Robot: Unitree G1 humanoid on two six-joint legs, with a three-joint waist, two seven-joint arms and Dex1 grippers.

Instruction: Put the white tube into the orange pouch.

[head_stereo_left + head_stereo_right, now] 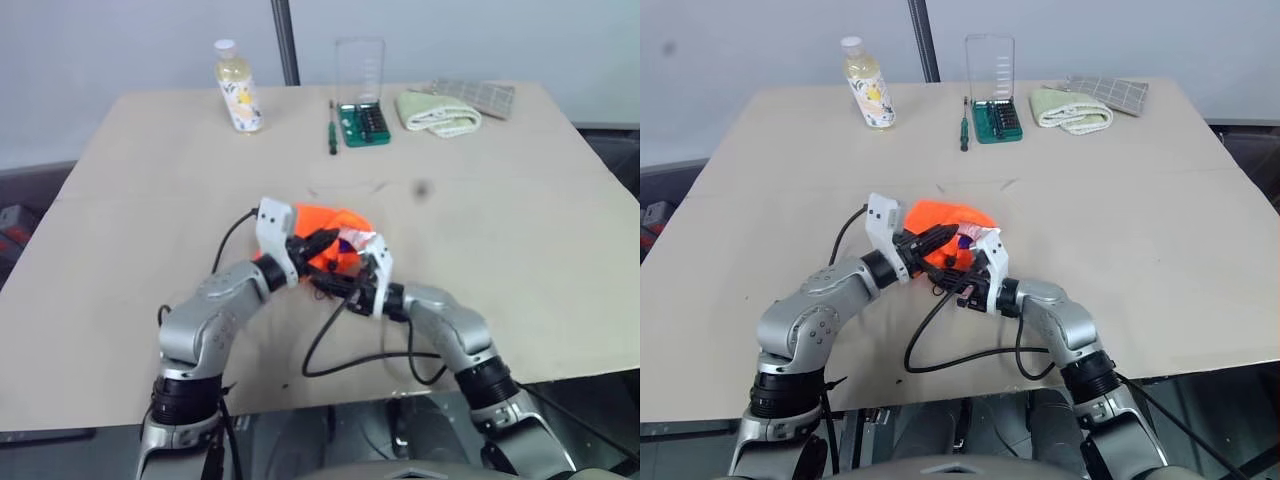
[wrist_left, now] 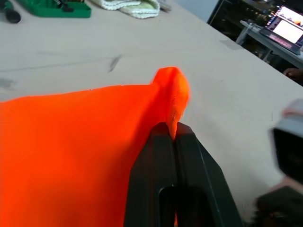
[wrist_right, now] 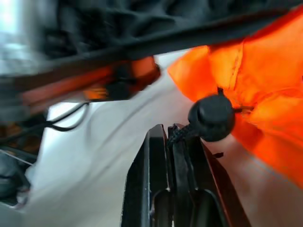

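Left hand [image 1: 318, 243] clamped shut, right hand [image 1: 352, 285] pinched closed

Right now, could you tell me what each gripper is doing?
Left gripper: shut on a fold of the orange pouch.
Right gripper: shut on the pouch's black cord, just below its toggle.

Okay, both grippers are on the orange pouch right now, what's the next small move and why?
Probably draw the right gripper gently away from the left gripper. The right one is shut on the black cord just below its round stopper, while the left pinches a fold of the orange pouch fabric. Pulling the cord against that hold should work the pouch mouth. Whether the white tube is inside can't be told.
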